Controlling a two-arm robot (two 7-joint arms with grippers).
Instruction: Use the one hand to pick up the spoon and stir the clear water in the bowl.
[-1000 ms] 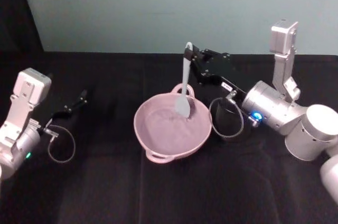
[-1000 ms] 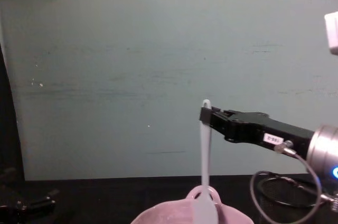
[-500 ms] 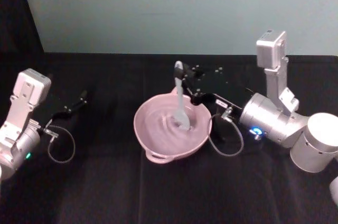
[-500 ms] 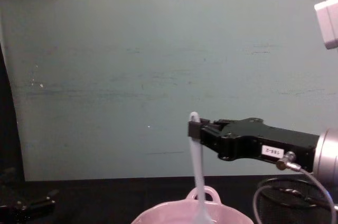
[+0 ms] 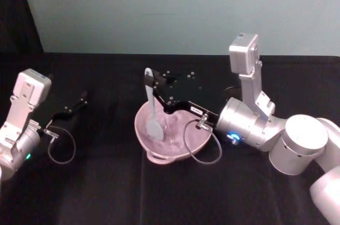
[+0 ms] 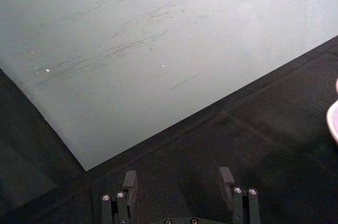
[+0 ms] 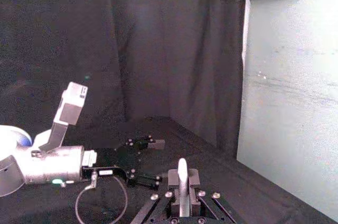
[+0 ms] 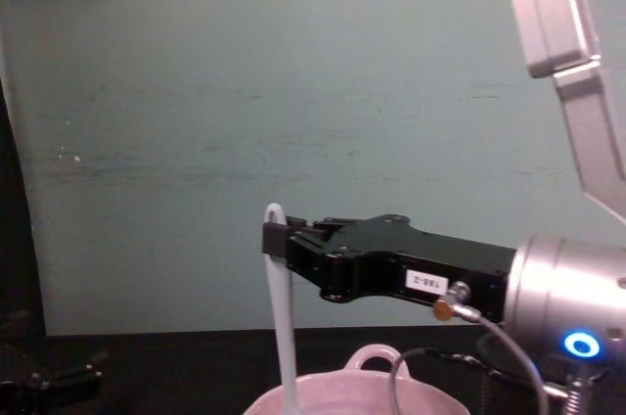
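Right gripper [image 5: 151,84]: I see it left of centre in the head frame, reaching in from the right above the bowl's left part. Its black fingers are pinched on the spoon's handle, close under the top end. In the chest frame it sits at lower centre [image 8: 276,239].
Spoon [image 5: 153,109]: nearly upright, leaning a little. The handle tip pokes up past the fingers and the scoop end is down inside the bowl, towards its left side.
Bowl [image 5: 157,156]: pink, at the centre of the head frame on the black table [image 5: 106,193]. Its looped handle shows at the bottom centre of the chest frame [image 8: 376,354].
Clear water [image 5: 172,132]: I make out only faint glints. I cannot tell how deep the scoop sits.
Left gripper [image 5: 79,100]: left side of the head frame, well apart from the bowl. Its wrist frame shows the fingers [image 6: 129,182] spread.
Cable [image 5: 201,148]: a grey loop from the right wrist, hanging across the bowl's right rim.
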